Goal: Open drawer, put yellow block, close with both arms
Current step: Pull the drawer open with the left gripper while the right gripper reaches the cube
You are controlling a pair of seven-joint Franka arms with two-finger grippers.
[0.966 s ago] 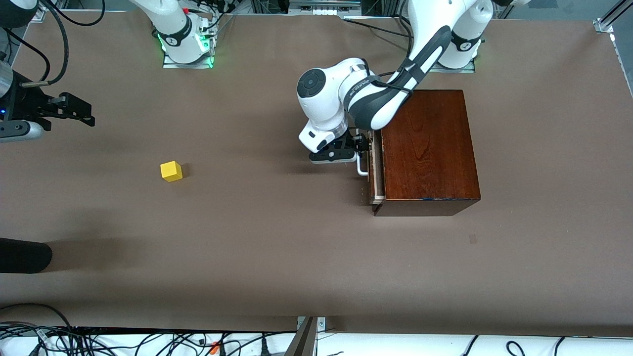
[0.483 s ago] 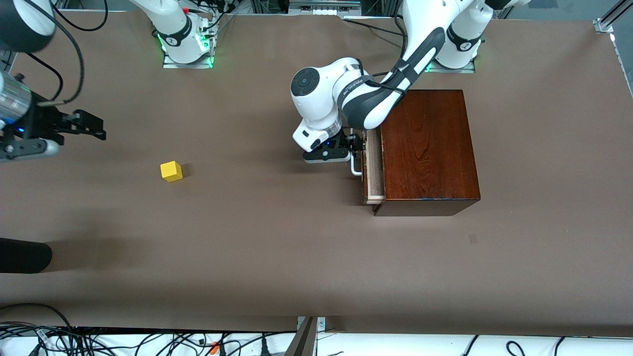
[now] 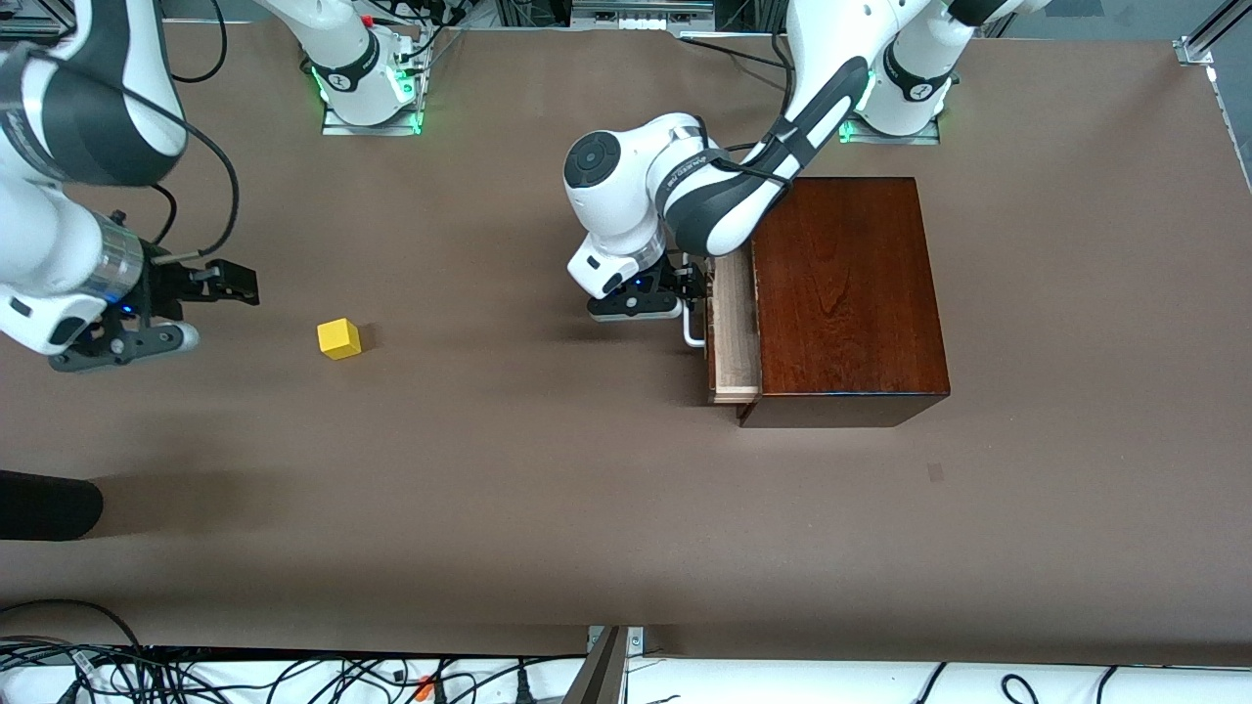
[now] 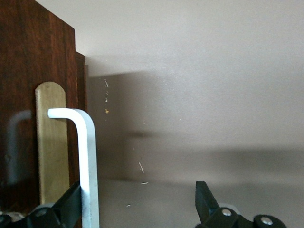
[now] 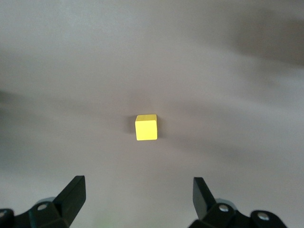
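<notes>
The drawer [image 3: 734, 328] of the mahogany box [image 3: 846, 293] stands partly out and shows a strip of its pale tray. My left gripper [image 3: 693, 288] is open at the white handle [image 3: 693, 330], with one finger [image 4: 71, 204] hooked against the bar [image 4: 88, 156] and the other apart from it; the dark drawer front [image 4: 19, 71] fills that side of the left wrist view. The yellow block [image 3: 338, 338] lies on the table toward the right arm's end. My right gripper [image 3: 245, 284] is open and empty, still high above the table and short of the block, which shows ahead of the jaws in the right wrist view [image 5: 146, 127].
A black object [image 3: 44, 504] lies at the table's edge toward the right arm's end, nearer the front camera. Cables [image 3: 293, 675] run along the near edge. The brown table [image 3: 548, 469] stretches wide between the block and the box.
The left gripper has drawn the handle away from the box and the drawer has slid farther out. The right arm has swung in over the table toward the yellow block.
</notes>
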